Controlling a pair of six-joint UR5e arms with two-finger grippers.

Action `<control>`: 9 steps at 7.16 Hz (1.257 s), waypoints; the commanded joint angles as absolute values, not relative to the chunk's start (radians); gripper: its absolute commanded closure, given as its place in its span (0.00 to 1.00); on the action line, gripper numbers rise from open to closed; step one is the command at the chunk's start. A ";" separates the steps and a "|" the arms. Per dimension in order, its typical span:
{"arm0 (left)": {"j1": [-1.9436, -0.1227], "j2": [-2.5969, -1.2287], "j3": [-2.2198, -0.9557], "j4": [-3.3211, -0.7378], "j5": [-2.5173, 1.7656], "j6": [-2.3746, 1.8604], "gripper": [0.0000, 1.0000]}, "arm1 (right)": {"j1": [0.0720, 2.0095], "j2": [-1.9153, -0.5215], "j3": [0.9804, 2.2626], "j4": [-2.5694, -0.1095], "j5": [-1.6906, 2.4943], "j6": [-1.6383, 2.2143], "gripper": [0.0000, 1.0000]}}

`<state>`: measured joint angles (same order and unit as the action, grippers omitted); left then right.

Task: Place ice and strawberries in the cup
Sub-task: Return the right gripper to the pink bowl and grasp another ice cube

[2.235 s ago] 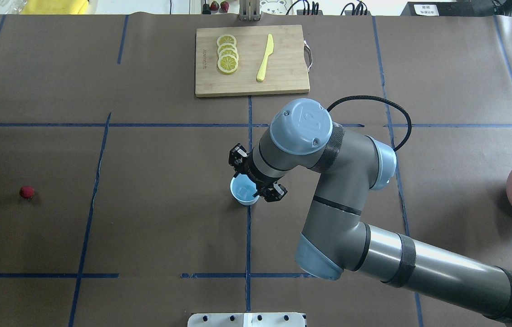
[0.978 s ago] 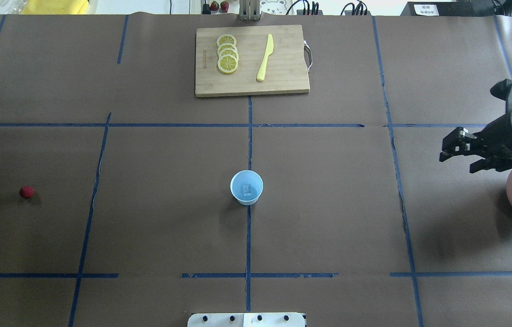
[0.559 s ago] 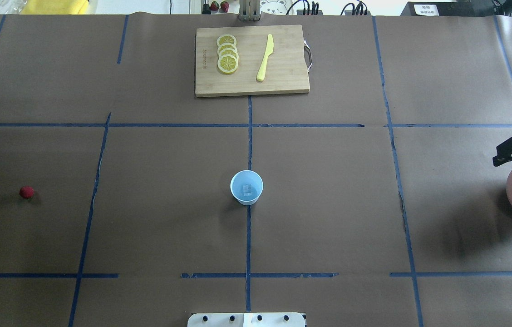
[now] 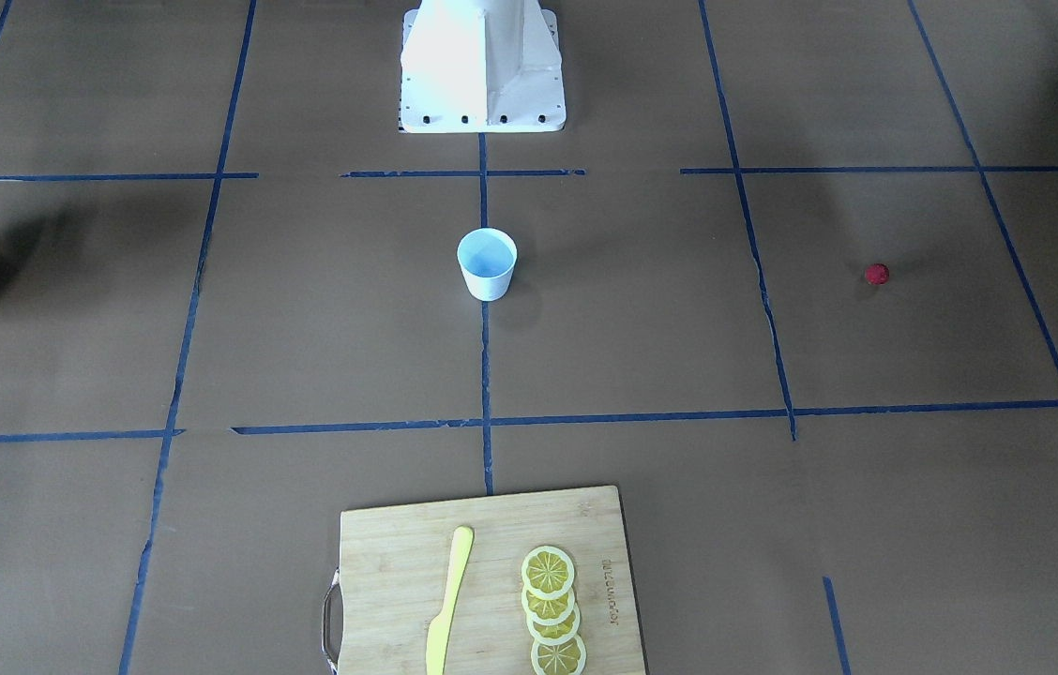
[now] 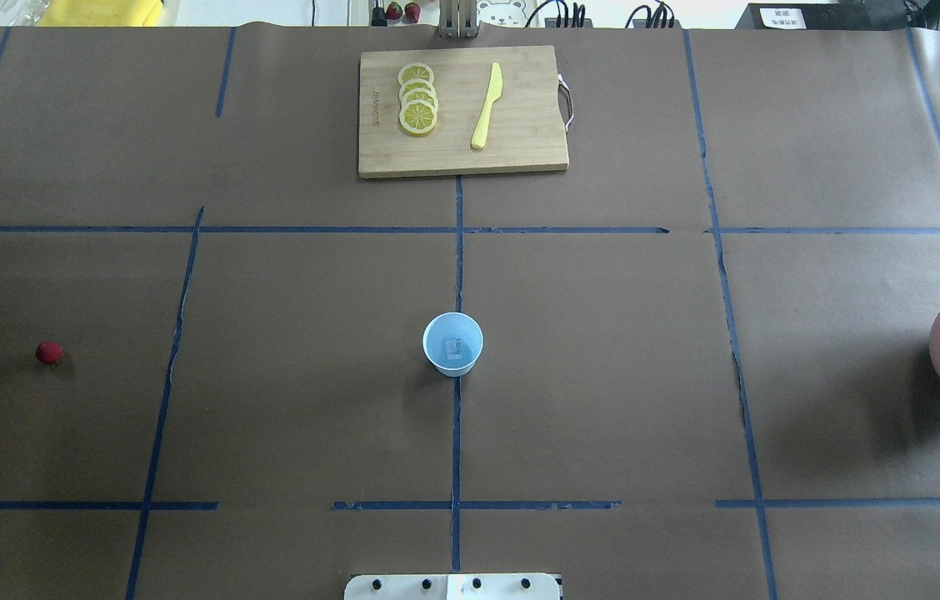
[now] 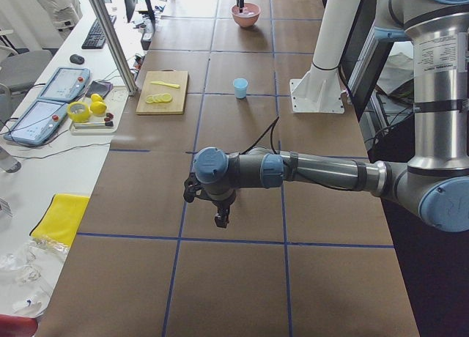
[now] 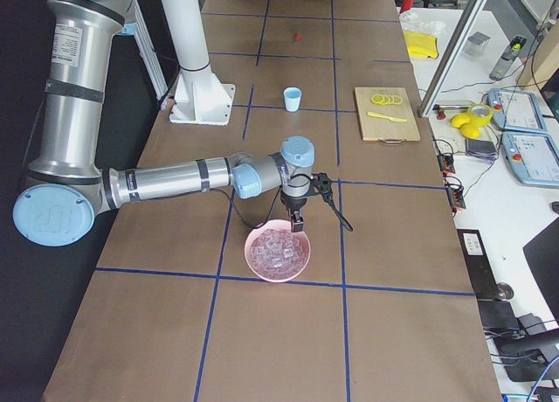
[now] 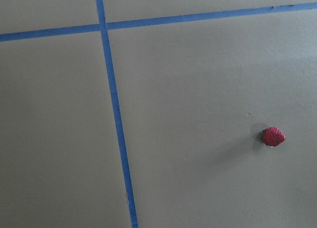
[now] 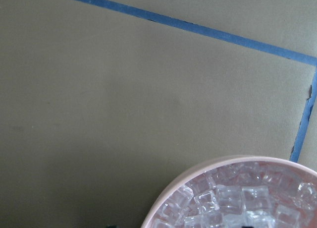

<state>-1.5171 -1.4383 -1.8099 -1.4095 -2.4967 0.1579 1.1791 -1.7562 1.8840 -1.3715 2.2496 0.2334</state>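
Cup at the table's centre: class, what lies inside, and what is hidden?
One ice cube lies on the pale blue bottom of the cup; the strawberry is not inside. From the front, its near wall hides the bottom.

Left pincer (image 6: 220, 218) hangs over near table (image 6: 234, 286); cup (image 6: 240, 88) far, pink bowl (image 6: 245, 15) farther, cutting board (image 6: 163, 92) left.
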 commanded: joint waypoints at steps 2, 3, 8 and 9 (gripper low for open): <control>-1.517 -1.437 -1.812 -1.410 -2.497 0.158 0.00 | 1.200 -1.770 1.835 -1.371 2.258 0.060 0.07; -1.517 -1.437 -1.812 -1.410 -2.497 0.158 0.00 | 1.200 -1.770 1.801 -1.368 2.258 0.031 0.07; -1.517 -1.437 -1.812 -1.410 -2.497 0.158 0.00 | 1.201 -1.756 1.723 -1.368 2.250 -0.029 0.10; -1.517 -1.437 -1.812 -1.410 -2.497 0.158 0.00 | 1.201 -1.756 1.718 -1.368 2.249 -0.029 0.12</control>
